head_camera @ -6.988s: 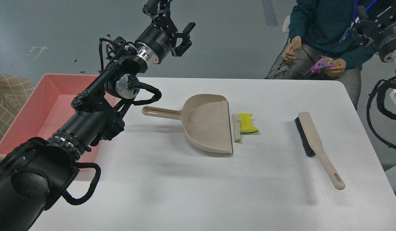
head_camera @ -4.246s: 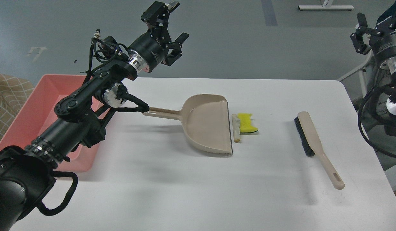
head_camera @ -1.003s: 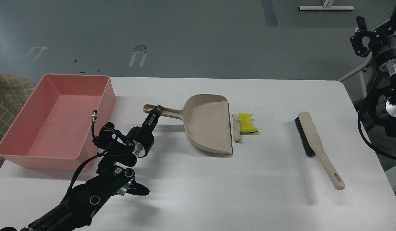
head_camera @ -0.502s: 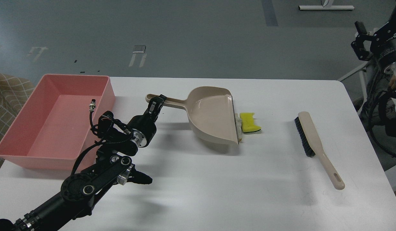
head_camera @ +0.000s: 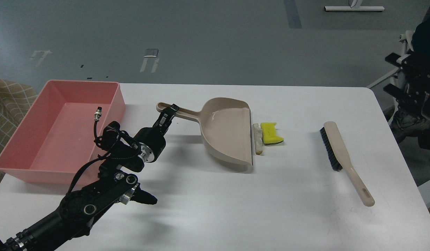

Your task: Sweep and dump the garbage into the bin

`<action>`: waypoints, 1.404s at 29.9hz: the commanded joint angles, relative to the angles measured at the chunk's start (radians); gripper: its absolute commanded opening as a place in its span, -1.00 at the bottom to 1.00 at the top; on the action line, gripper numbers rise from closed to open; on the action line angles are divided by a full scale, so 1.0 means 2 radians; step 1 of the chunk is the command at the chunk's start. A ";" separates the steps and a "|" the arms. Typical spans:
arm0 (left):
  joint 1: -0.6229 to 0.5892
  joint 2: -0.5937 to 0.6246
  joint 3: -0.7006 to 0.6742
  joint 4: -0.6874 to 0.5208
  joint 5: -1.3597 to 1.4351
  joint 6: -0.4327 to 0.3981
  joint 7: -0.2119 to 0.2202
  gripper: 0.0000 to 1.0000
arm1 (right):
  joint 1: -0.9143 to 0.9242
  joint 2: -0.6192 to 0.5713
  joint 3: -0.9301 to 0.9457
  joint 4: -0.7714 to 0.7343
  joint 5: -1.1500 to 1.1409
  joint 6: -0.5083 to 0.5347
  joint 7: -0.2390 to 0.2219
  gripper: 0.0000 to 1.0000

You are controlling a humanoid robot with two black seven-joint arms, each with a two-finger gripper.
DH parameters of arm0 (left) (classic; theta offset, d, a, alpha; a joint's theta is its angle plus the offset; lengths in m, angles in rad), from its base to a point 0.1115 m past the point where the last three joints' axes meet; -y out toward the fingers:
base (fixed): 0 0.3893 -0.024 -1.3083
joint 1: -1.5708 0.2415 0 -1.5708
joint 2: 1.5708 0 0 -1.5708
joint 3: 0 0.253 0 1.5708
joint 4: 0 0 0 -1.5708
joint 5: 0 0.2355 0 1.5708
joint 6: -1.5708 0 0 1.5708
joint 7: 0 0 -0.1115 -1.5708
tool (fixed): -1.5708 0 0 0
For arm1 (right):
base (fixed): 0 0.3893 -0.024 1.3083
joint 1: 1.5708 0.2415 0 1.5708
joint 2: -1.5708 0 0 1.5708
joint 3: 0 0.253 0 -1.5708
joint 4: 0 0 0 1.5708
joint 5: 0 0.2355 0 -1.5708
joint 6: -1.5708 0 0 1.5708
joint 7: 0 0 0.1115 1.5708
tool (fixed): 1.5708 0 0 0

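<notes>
The garbage is a yellow sponge [head_camera: 271, 132] and a thin off-white stick [head_camera: 258, 138]. Both lie on the white table just right of the front lip of a beige dustpan [head_camera: 229, 130]. My left gripper [head_camera: 168, 113] is shut on the dustpan's handle, which is raised a little off the table. The pink bin [head_camera: 61, 129] stands at the far left and looks empty. My right arm [head_camera: 412, 83] is a dark blur at the right edge, beyond the table. Its fingers can be told apart.
A beige brush with black bristles [head_camera: 337, 146] lies on the right part of the table [head_camera: 215, 209], handle toward the front. A checked cloth [head_camera: 6, 104] shows at the left edge behind the bin.
</notes>
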 commanded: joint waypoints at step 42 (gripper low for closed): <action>0.009 -0.009 0.013 0.001 0.047 0.003 -0.024 -1.00 | -0.060 -0.031 -0.075 0.091 -0.290 -0.004 -0.075 0.47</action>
